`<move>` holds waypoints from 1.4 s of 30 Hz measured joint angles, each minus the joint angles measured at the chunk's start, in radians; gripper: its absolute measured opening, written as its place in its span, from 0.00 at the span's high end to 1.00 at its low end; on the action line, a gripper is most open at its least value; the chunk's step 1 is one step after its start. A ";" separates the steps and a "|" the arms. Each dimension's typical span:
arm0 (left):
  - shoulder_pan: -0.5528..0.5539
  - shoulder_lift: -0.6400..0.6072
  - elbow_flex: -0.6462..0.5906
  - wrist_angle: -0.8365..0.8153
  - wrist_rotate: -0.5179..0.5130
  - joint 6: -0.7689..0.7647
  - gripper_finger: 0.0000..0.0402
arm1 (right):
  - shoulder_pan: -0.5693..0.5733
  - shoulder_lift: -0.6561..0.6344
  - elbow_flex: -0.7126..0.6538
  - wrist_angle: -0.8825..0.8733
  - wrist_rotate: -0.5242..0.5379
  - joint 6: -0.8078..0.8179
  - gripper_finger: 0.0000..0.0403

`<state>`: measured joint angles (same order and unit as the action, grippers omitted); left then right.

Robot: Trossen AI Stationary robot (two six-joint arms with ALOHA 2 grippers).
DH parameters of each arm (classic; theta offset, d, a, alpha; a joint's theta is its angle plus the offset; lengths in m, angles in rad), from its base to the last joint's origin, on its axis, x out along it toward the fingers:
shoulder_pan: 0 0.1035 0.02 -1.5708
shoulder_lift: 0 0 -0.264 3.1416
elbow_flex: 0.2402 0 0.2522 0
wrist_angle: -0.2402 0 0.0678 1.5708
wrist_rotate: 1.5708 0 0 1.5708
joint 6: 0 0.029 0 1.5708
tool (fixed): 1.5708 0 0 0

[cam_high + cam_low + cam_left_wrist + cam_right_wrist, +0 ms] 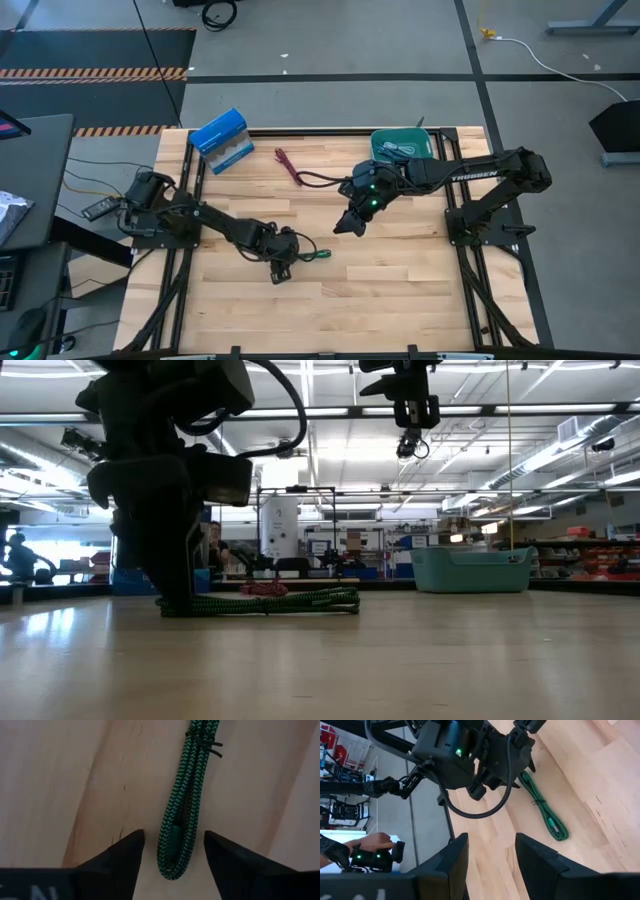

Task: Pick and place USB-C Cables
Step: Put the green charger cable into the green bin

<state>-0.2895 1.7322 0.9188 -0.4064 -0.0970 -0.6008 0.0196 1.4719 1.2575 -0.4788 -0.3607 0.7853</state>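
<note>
A green braided USB-C cable bundle (187, 795) lies flat on the wood table (400, 290), and its looped end (172, 862) sits between the fingers of my left gripper (174, 855). That gripper is open, low at the table (282, 268), with a gap on each side of the cable. My right gripper (348, 224) is open and empty; it hovers above the table's middle and looks down on the green cable (545, 815). A maroon cable (290, 165) lies farther back. More cables lie in the teal bin (378, 150).
A blue box (220, 138) stands at the far left of the table and the teal bin (470, 570) at the far right. The maroon cable (265, 588) lies well behind the green one (290, 600). Bare wood stretches toward the near edge.
</note>
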 joint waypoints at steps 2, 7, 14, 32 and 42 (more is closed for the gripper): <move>0.007 0.000 0.000 0.006 0.001 0.019 0.44 | 0.000 0.000 0.000 0.000 0.000 -0.004 0.58; 0.038 0.002 -0.001 0.019 0.000 0.034 0.54 | 0.000 0.000 0.000 0.000 0.000 -0.038 0.58; 0.072 0.005 -0.003 0.092 0.013 -0.088 0.87 | -0.010 0.000 0.000 0.000 -0.009 -0.076 0.58; 0.046 -0.086 -0.002 0.565 -0.159 -0.589 0.96 | -0.183 -0.110 0.000 -0.272 0.029 -0.270 0.58; 0.074 -0.184 -0.003 0.705 -0.527 -0.578 0.96 | -0.253 -0.121 0.000 -0.125 0.141 -0.054 0.58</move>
<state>-0.2159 1.5479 0.9160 0.2983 -0.6240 -1.1792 -0.2336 1.3505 1.2571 -0.6039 -0.2201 0.7309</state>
